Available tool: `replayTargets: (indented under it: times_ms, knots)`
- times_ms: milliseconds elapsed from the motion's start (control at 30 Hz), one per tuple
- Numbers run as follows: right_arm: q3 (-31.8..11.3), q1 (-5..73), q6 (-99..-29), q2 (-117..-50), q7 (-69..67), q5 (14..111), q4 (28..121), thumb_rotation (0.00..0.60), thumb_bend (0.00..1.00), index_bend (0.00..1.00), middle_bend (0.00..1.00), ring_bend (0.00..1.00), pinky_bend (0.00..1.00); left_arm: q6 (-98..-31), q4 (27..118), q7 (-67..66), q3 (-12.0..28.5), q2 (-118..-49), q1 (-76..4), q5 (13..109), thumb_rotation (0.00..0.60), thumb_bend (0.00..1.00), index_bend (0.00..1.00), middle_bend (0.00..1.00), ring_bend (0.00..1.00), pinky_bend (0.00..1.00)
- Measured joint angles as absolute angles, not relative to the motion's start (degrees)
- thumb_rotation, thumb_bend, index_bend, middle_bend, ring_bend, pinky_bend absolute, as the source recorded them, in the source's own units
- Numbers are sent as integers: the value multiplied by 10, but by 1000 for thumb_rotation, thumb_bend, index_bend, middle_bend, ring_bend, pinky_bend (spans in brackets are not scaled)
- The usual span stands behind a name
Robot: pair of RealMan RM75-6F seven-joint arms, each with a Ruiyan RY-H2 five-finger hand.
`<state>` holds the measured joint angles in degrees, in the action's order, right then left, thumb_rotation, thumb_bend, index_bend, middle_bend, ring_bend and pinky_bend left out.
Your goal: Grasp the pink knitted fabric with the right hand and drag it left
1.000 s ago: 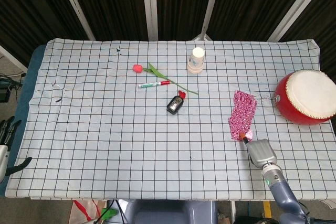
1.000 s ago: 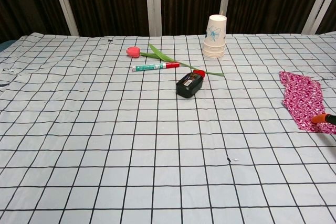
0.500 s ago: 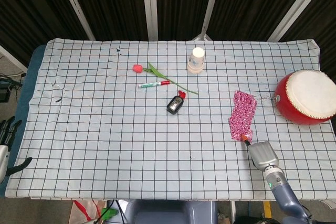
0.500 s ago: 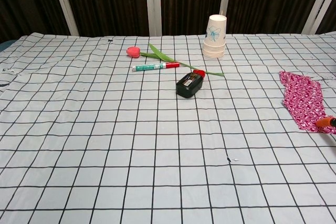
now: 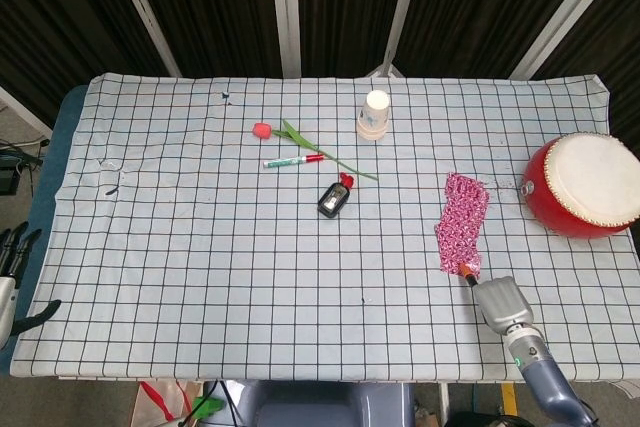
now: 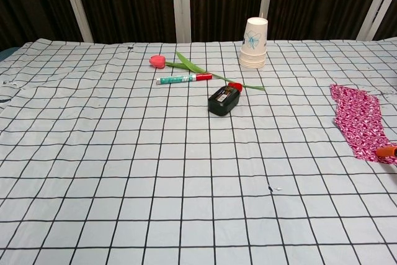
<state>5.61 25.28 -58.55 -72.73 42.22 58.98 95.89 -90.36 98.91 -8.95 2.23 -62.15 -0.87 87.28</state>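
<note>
Behind the checked tablecloth (image 5: 200, 247), dark curtains (image 5: 200, 7) with pale posts (image 5: 286, 7).

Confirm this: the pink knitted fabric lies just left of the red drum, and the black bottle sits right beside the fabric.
Not quite. The pink knitted fabric does lie left of the red drum, but the black bottle sits well apart from it, near the table's middle by the tulip and marker, as the head view shows.

Lab-style test bench: grid-cloth table (image 5: 200, 247), dark curtain backdrop (image 5: 210, 7) with white frame posts (image 5: 285, 7).
</note>
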Motion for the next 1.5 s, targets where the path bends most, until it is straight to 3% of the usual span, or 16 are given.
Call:
replayTargets:
  times_ms: [867, 1167, 1500]
  knots:
    - [120, 215, -621, -685, 432, 686, 1003, 600, 871, 68, 822, 843, 661, -908, 990, -87, 23, -620, -6, 872, 600, 247, 97, 0, 0, 20]
    - [86, 219, -643, -689, 424, 706, 1017, 600, 871, 68, 822, 843, 661, -908, 990, -88, 24, -621, -6, 871, 600, 247, 97, 0, 0, 19]
    - [42, 261, -598, -708, 462, 616, 1019, 600, 870, 68, 822, 843, 661, -910, 988, -84, 25, -619, -6, 871, 600, 247, 97, 0, 0, 19]
